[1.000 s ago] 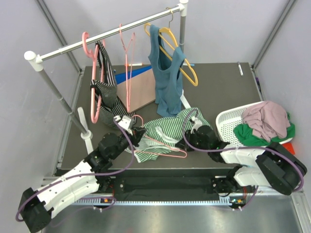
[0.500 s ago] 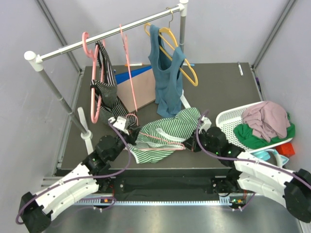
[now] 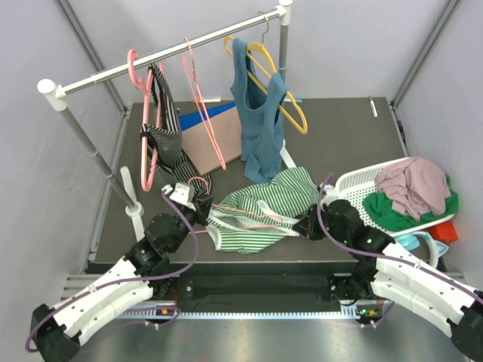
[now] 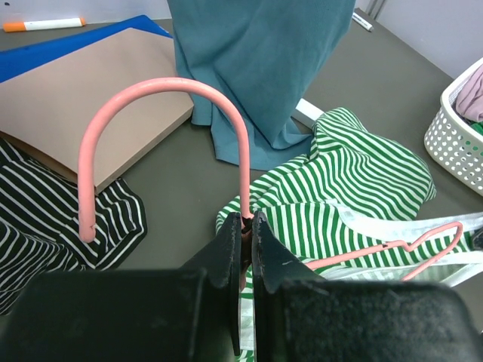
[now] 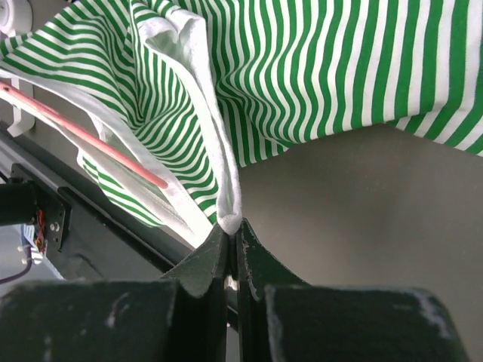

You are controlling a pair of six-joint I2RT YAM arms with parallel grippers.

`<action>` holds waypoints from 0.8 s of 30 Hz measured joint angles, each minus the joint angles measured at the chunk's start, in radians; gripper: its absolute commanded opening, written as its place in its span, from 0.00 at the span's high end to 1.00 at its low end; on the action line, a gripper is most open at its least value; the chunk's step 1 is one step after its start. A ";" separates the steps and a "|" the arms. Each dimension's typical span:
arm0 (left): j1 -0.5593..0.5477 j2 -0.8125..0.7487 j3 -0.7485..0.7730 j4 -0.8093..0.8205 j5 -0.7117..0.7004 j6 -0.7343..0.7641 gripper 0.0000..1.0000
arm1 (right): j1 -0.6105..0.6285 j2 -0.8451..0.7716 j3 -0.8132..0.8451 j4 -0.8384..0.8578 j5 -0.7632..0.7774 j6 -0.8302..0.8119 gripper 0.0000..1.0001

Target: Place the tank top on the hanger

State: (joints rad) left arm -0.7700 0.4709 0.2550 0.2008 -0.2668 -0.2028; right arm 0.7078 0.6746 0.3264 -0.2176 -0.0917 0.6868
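Across our dark table [image 3: 339, 136] both arms stretch low, our left gripper [image 4: 247, 219] clamped on the hanger [image 4: 167, 85] below its hook, our right gripper [image 5: 229, 231] pinching the tank top [image 5: 339, 68] by its white trim.

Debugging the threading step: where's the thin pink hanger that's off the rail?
Top view, front centre of the table: the hanger lies partly tucked into the tank top, its neck pinched in the left gripper, in front of the hanging teal top.

On dark grey worktop [image 3: 339, 143]: green-striped tank top [image 3: 264, 200], cardboard sheet [image 3: 215, 139] over blue board [image 3: 202, 113], white laundry basket [image 3: 353, 187], orange marker [image 4: 44, 24].
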 measured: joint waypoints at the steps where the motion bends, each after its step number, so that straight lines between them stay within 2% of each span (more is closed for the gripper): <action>1: 0.000 0.000 -0.001 0.000 0.000 0.000 1.00 | -0.001 0.000 0.011 -0.012 0.002 -0.003 1.00; 12: 0.000 -0.005 -0.010 0.000 0.013 0.001 1.00 | -0.013 0.050 0.147 -0.090 0.033 -0.028 1.00; 24: 0.000 -0.019 -0.016 0.000 0.016 0.001 1.00 | -0.039 0.119 0.182 -0.105 0.025 -0.056 1.00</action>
State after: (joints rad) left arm -0.7700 0.4519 0.2386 0.2012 -0.2508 -0.2020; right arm 0.6689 0.7940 0.5083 -0.3225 -0.0666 0.6304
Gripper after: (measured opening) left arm 0.051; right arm 0.017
